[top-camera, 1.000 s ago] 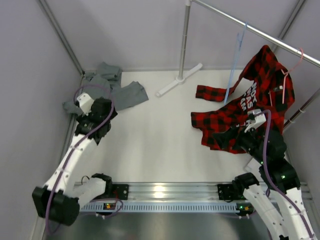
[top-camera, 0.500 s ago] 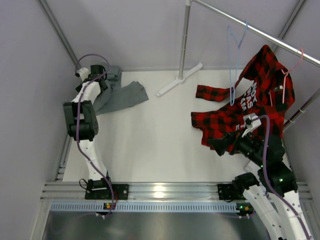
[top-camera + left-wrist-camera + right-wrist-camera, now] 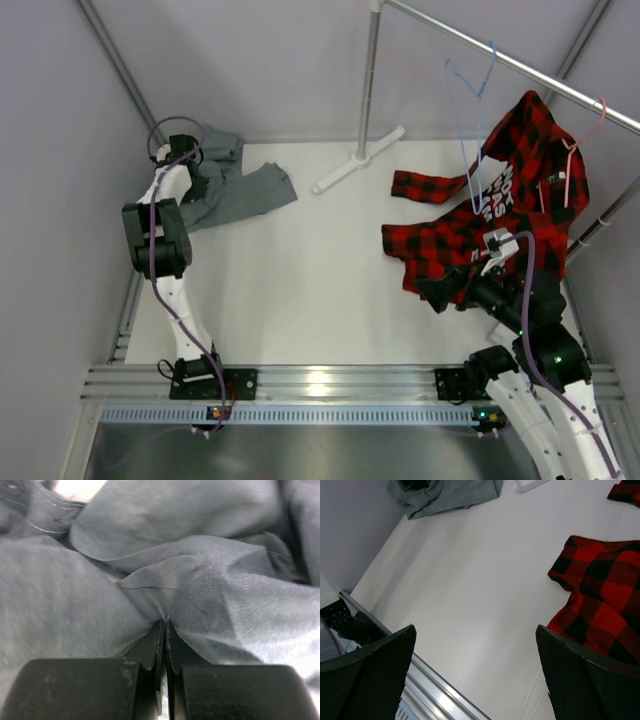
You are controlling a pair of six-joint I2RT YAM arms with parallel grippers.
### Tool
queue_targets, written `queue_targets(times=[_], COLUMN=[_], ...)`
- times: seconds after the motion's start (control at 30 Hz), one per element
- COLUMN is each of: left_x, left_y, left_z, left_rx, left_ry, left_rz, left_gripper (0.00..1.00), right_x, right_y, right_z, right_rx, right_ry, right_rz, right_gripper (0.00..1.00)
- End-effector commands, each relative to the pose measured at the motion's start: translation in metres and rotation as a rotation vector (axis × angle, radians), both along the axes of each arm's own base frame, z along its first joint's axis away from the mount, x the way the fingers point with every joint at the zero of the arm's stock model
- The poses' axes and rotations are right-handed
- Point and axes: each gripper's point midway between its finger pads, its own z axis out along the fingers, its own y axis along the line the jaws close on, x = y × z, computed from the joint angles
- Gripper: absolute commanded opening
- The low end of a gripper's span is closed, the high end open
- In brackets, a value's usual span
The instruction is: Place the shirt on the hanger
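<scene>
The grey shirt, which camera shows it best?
The top view: nearly all of the shirt shows, crumpled at far left. The left wrist view shows only folds pinched in the shut left tool. The right wrist view catches just part, at its top edge.

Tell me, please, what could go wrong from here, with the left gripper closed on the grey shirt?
1. The left gripper pinches only a thin fold of the shirt; the soft fabric may slip out when lifted.
2. The shirt lies crumpled in the far left corner, while the hanger hangs far to the right; dragged cloth may catch on the rack foot.
3. The hanger hangs beside the plaid shirt, so it may snag there.
</scene>
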Motion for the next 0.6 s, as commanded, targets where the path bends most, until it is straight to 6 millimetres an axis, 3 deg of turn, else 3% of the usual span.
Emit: queue_targets(times=[0.0, 0.03, 0.1, 0.13, 0.17, 0.2, 0.23, 0.3, 0.33, 0.37, 0.4, 0.5, 0.53, 0.57], left_x=[0.014, 0.011, 0.000, -0.012, -0.027, -0.034, -0.050, -0.074, -0.097, -0.111, -0.130, -0.182, -0.209, -0.226], left_y=[-0.028, -0.044, -0.077, -0.091, -0.103, -0.136, -0.147, -0.175, -0.206, -0.221, -0.251, -0.277, -0.290, -0.294], left_z=[0.080, 0.117, 0.133, 0.168, 0.161, 0.170, 0.199, 0.206, 0.236, 0.248, 0.259, 0.323, 0.348, 0.358], left_rx=[-0.042, -0.025, -0.020, -0.017, -0.014, -0.012, 0.006, 0.038, 0.036, 0.060, 0.041, -0.020, -0.077, -0.088], left_ry=[-0.189, -0.262, -0.309, -0.385, -0.371, -0.398, -0.457, -0.465, -0.537, -0.564, -0.594, -0.747, -0.814, -0.826], left_rz=[-0.098, -0.135, -0.227, -0.267, -0.314, -0.395, -0.426, -0.530, -0.618, -0.689, -0.789, -0.984, -1.101, -1.172], left_gripper=[0.00, 0.00, 0.00, 0.00, 0.00, 0.00, 0.00, 0.00, 0.00, 0.00, 0.00, 0.00, 0.00, 0.00], right_x=[0.009, 0.010, 0.011, 0.012, 0.013, 0.015, 0.016, 0.018, 0.018, 0.019, 0.019, 0.017, 0.016, 0.017], right_y=[0.000, 0.002, 0.005, 0.006, 0.007, 0.007, 0.007, 0.007, 0.008, 0.010, 0.011, 0.016, 0.017, 0.018], right_z=[0.012, 0.012, 0.012, 0.015, 0.016, 0.017, 0.020, 0.019, 0.023, 0.023, 0.025, 0.036, 0.044, 0.046], right_rx=[0.019, 0.023, 0.034, 0.041, 0.047, 0.048, 0.049, 0.041, 0.041, 0.033, 0.033, 0.014, 0.014, 0.004], right_ry=[-0.054, -0.053, -0.037, -0.047, -0.043, -0.049, -0.056, -0.053, -0.060, -0.059, -0.063, -0.098, -0.118, -0.130], right_rz=[-0.012, -0.008, 0.006, 0.010, 0.011, 0.009, 0.005, 0.005, 0.010, 0.026, 0.035, 0.087, 0.099, 0.112], right_gripper=[0.99, 1.00, 0.99, 1.00, 0.99, 0.99, 0.99, 0.99, 1.00, 0.99, 0.99, 0.99, 0.99, 1.00])
